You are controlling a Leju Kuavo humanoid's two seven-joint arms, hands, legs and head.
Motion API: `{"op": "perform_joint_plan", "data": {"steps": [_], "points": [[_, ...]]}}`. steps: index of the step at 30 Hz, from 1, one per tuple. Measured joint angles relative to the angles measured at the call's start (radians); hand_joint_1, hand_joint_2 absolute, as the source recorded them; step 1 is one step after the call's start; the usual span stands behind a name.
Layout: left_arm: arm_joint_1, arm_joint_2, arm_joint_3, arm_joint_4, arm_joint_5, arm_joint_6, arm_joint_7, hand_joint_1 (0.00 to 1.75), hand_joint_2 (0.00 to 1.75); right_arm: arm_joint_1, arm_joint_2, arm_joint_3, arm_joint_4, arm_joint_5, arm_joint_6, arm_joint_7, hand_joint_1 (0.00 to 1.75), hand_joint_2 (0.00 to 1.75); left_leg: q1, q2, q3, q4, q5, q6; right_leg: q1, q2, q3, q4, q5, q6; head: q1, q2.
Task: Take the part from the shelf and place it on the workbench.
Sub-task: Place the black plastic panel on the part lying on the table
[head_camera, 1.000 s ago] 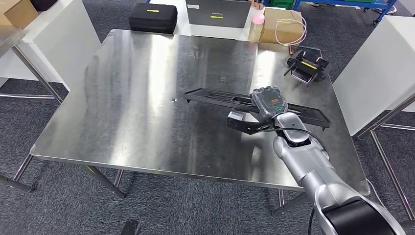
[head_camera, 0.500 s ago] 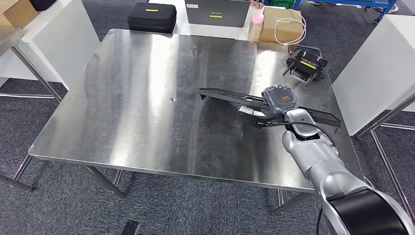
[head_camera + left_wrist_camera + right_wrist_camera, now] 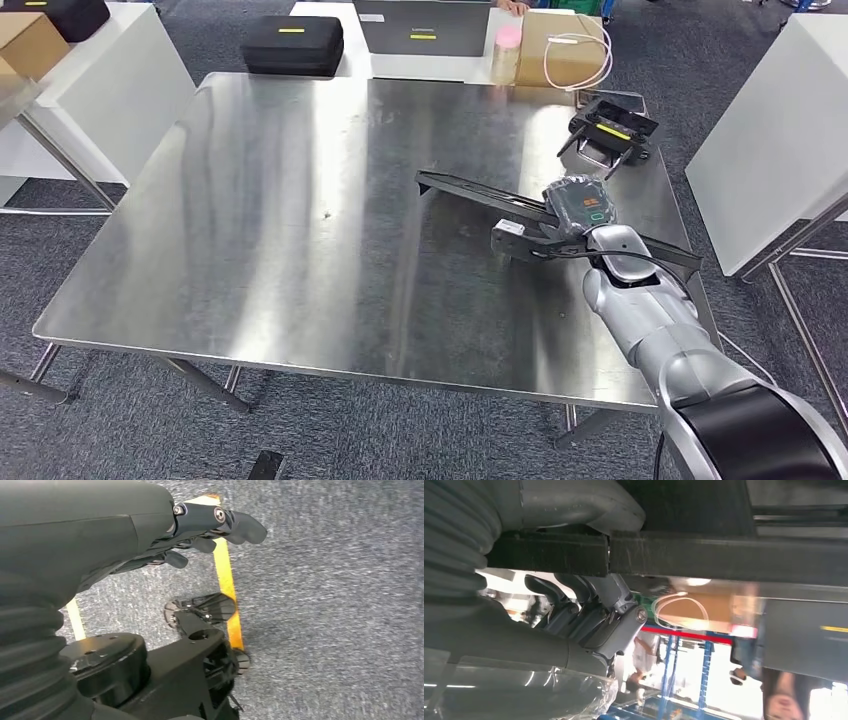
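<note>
The part is a long, flat black frame. My right hand grips it around the middle, above the right side of the steel workbench. The part slants from the bench's centre towards its right edge, its far-right end reaching past that edge. Up close in the right wrist view, the part's black bar crosses the right hand, whose fingers wrap under it. My left hand hangs over grey carpet, fingers loosely extended and holding nothing.
A black device with a yellow label sits at the bench's far right corner. Behind the bench are a black case, a pink-lidded jar and a cardboard box. White tables flank both sides.
My right hand has carried the part to the right across the bench, towards its right edge. The head view has also shifted a little.
</note>
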State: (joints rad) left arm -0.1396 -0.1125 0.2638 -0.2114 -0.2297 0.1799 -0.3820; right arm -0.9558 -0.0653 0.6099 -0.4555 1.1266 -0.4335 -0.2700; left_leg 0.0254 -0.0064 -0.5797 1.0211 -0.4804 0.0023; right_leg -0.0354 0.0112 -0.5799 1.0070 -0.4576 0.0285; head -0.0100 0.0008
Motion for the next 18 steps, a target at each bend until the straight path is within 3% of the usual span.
{"op": "perform_joint_plan", "data": {"steps": [2, 4, 5, 6, 8, 10, 12, 13, 15, 16, 18], "points": [[0.000, 0.000, 0.000, -0.001, -0.002, 0.016, -0.010, 0.00, 1.75, -0.002, 0.003, -0.001, 0.001, 0.001, -0.001, -0.006, 1.75, 1.75, 0.002, 0.004, -0.052, 0.100, -0.033, -0.006, 0.002, 0.001, 0.020, -0.001, -0.010, -0.018, -0.001, 0.000], [0.001, 0.000, 0.000, -0.001, -0.004, 0.035, -0.022, 0.00, 1.75, 0.000, 0.007, -0.001, 0.002, 0.002, -0.002, -0.015, 1.75, 1.75, 0.002, 0.004, -0.146, 0.236, -0.065, -0.006, 0.010, 0.002, 0.036, -0.001, -0.025, -0.029, -0.002, 0.000], [0.001, 0.000, 0.000, -0.001, -0.006, 0.040, -0.027, 0.00, 1.75, 0.004, 0.008, -0.001, 0.003, 0.003, -0.002, -0.019, 1.75, 1.75, 0.000, 0.004, -0.186, 0.274, -0.059, -0.003, 0.015, 0.003, 0.047, -0.001, -0.035, -0.033, -0.002, 0.000], [0.002, 0.000, 0.000, -0.001, -0.007, 0.043, -0.030, 0.00, 1.75, 0.007, 0.009, -0.001, 0.004, 0.003, -0.003, -0.020, 1.75, 1.75, -0.002, 0.004, -0.208, 0.275, -0.030, 0.003, 0.020, 0.004, 0.059, -0.002, -0.046, -0.034, -0.002, 0.000], [0.003, 0.000, 0.000, -0.001, -0.008, 0.047, -0.033, 0.00, 1.75, 0.010, 0.011, -0.001, 0.004, 0.004, -0.004, -0.021, 1.75, 1.75, -0.014, 0.002, -0.198, 0.166, 0.080, 0.031, 0.030, 0.007, 0.091, -0.003, -0.071, -0.036, -0.002, 0.000], [0.003, 0.004, 0.000, -0.001, -0.009, 0.051, -0.038, 0.00, 1.75, 0.012, 0.013, -0.001, 0.007, 0.004, -0.006, -0.022, 1.75, 1.75, -0.031, 0.000, -0.161, 0.060, 0.155, 0.069, 0.035, 0.008, 0.110, -0.009, -0.091, -0.033, 0.007, 0.000], [0.004, 0.006, 0.000, -0.001, -0.020, 0.082, -0.060, 0.00, 1.75, 0.015, 0.013, -0.001, 0.010, 0.004, -0.006, -0.033, 1.75, 1.75, -0.047, -0.003, -0.143, 0.034, 0.160, 0.090, 0.029, 0.007, 0.117, -0.018, -0.098, -0.023, 0.007, 0.000], [0.004, 0.004, 0.000, -0.001, -0.028, 0.104, -0.078, 0.00, 1.75, 0.016, 0.014, -0.001, 0.010, 0.005, -0.007, -0.041, 1.75, 1.75, -0.052, -0.003, -0.136, 0.024, 0.160, 0.094, 0.027, 0.007, 0.124, -0.028, -0.098, -0.017, 0.002, 0.000], [0.002, 0.002, -0.001, -0.002, -0.039, 0.132, -0.108, 0.00, 1.75, 0.018, 0.015, 0.000, 0.008, 0.008, -0.008, -0.056, 1.75, 1.75, -0.045, -0.003, -0.101, -0.021, 0.149, 0.098, 0.027, 0.004, 0.127, -0.033, -0.106, -0.011, -0.002, 0.000], [0.001, 0.000, -0.001, -0.002, -0.041, 0.133, -0.117, 0.00, 1.75, 0.018, 0.015, 0.000, 0.007, 0.010, -0.009, -0.062, 1.75, 1.75, -0.039, -0.003, -0.081, -0.046, 0.144, 0.100, 0.029, 0.002, 0.114, -0.010, -0.115, -0.010, -0.001, 0.000], [-0.001, -0.006, -0.002, -0.002, -0.043, 0.135, -0.125, 0.00, 1.75, 0.026, 0.015, 0.002, 0.006, 0.009, -0.012, -0.073, 1.75, 1.75, -0.029, -0.005, -0.056, -0.071, 0.129, 0.094, 0.026, 0.000, 0.040, 0.105, -0.145, -0.005, 0.000, 0.000]]}}
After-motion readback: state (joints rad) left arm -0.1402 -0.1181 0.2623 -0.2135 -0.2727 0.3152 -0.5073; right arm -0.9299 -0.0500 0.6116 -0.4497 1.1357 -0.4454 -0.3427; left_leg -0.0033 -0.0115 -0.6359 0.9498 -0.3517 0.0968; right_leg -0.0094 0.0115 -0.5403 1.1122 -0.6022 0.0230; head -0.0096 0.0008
